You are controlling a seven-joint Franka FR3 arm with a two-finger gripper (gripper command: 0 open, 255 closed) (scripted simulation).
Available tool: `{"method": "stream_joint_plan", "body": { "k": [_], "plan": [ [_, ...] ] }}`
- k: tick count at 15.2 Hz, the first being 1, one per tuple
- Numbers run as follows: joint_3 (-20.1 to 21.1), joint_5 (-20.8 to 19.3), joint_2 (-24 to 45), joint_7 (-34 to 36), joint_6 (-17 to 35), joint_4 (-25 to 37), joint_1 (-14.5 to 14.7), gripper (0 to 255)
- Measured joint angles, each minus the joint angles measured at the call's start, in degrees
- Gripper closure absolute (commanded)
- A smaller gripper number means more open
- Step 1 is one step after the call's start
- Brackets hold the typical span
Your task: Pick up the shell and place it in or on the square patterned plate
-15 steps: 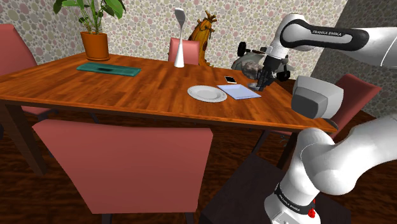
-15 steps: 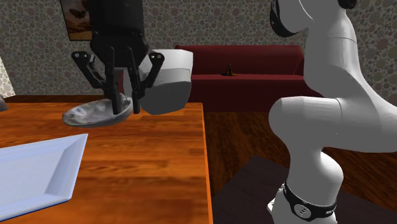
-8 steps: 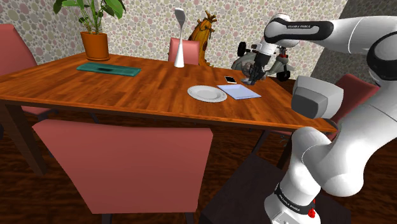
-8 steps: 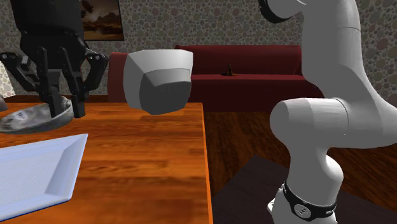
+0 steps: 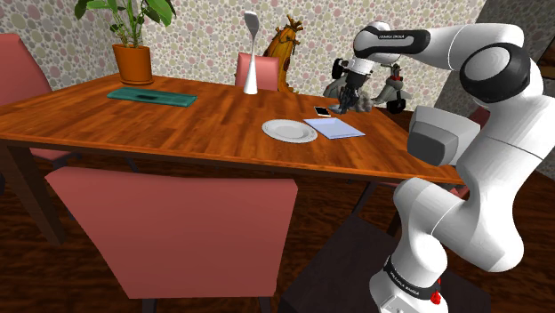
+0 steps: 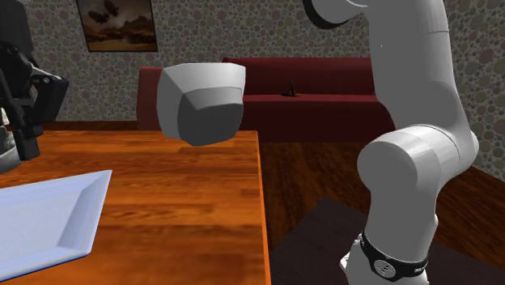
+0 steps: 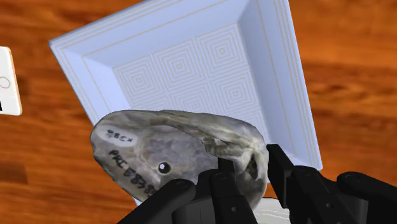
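Shell [image 7: 172, 156], grey and mottled, is clamped between your gripper's [image 7: 249, 164] black fingers [image 7: 222, 175], held over the wooden table [image 7: 343, 76]. You can see the square patterned plate [image 7: 191, 63], pale blue-white, lying beneath it, and in the wrist view the shell covers one corner of that plate. A phone [image 7: 7, 83] lies on the table near the plate.
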Motion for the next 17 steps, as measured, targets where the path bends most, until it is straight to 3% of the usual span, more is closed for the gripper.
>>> {"method": "stream_joint_plan", "body": {
  "k": [12, 17],
  "plan": [
    [-1.3, -1.7, -1.2, 0.5, 8.7, -8.5, -0.5, 255],
    [-1.8, -2.1, -1.6, 0.7, 9.6, -9.2, -0.1, 255]
  ]
}}
